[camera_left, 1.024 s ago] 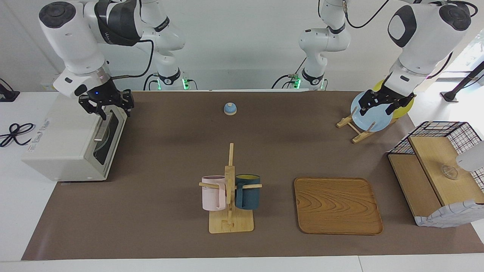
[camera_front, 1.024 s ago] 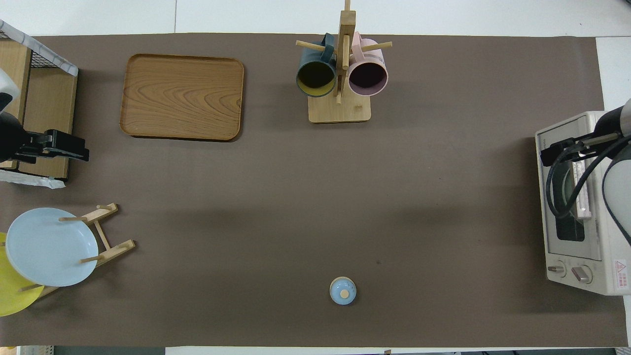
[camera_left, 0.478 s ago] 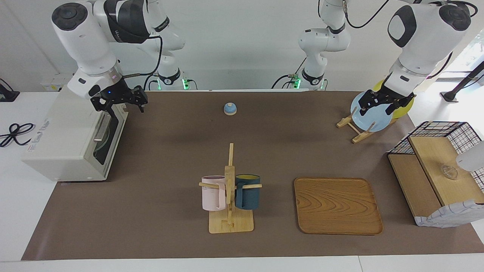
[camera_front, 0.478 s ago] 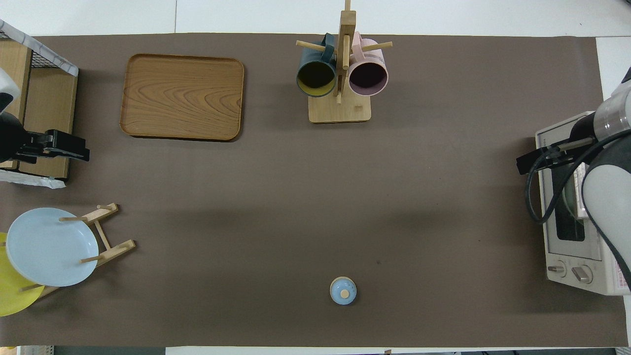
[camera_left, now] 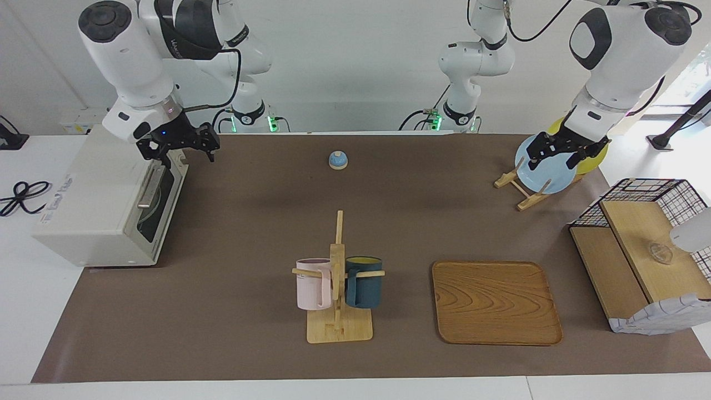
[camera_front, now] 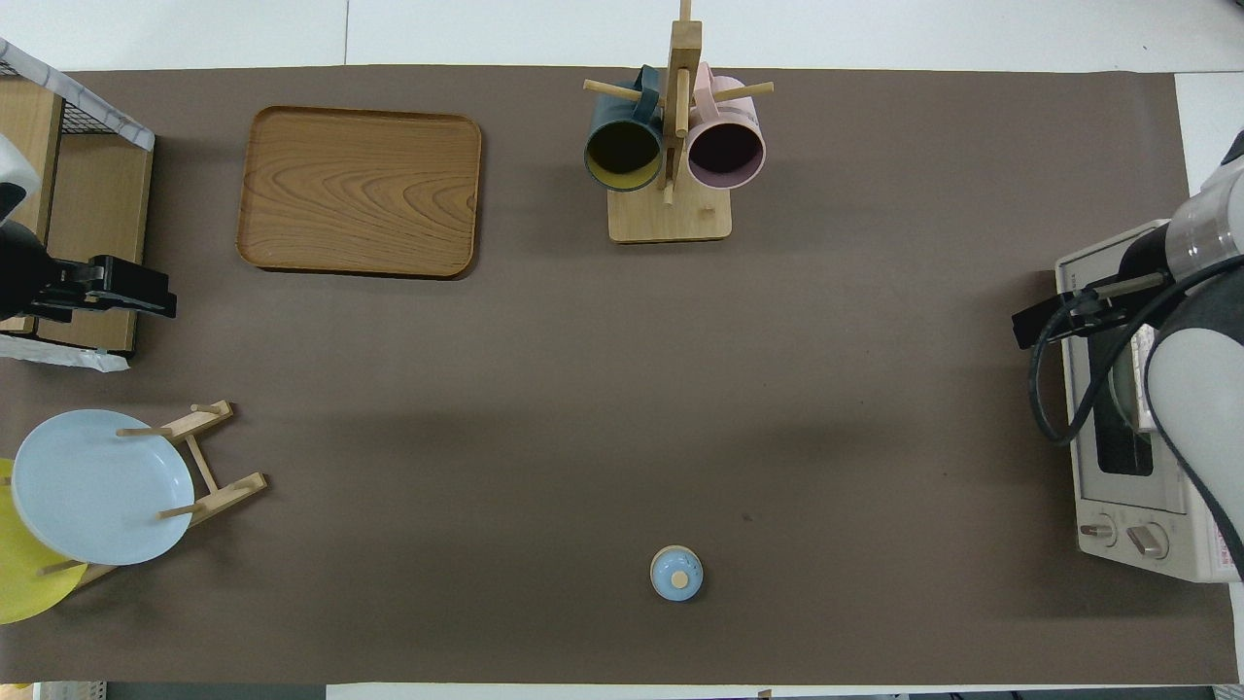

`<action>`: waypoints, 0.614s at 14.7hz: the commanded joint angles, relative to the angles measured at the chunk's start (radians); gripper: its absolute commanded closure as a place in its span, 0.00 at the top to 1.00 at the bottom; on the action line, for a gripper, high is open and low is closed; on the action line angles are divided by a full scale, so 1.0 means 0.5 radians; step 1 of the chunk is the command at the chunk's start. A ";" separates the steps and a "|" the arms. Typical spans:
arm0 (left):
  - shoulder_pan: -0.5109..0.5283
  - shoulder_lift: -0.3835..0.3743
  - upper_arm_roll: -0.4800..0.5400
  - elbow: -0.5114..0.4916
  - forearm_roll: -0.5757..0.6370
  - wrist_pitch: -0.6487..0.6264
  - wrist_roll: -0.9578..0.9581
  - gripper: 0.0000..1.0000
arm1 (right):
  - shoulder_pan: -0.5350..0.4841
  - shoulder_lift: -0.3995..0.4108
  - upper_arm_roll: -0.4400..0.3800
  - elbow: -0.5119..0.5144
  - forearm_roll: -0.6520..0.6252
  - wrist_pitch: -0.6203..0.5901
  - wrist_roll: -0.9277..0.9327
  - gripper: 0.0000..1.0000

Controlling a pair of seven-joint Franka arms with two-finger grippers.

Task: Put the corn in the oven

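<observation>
The off-white oven [camera_left: 83,205] stands at the right arm's end of the table, its glass door [camera_left: 161,208] up and shut, bar handle [camera_left: 149,189] showing. It also shows in the overhead view [camera_front: 1127,525]. My right gripper [camera_left: 186,151] is open and empty, up in the air over the top edge of the oven door, also seen in the overhead view [camera_front: 1045,321]. My left gripper [camera_left: 555,158] is open and empty over the plate rack and waits. The corn is not in view.
A blue plate [camera_left: 547,178] and a yellow plate [camera_left: 597,161] stand in a wooden rack. A wire-and-wood shelf basket [camera_left: 644,250], a wooden tray [camera_left: 494,303], a mug rack [camera_left: 338,283] with two mugs and a small blue knobbed dome [camera_left: 338,160] are on the brown mat.
My right gripper has moved toward the table's middle. The left arm has not moved.
</observation>
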 commanded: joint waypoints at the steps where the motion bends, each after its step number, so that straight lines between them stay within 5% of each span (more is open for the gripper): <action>1: 0.019 -0.018 -0.017 -0.003 0.043 0.015 0.008 1.00 | -0.002 0.027 0.011 0.068 0.055 -0.093 0.062 1.00; 9: 0.019 -0.018 -0.017 -0.003 0.043 0.015 0.008 1.00 | -0.005 0.036 -0.016 0.111 0.037 -0.099 0.166 1.00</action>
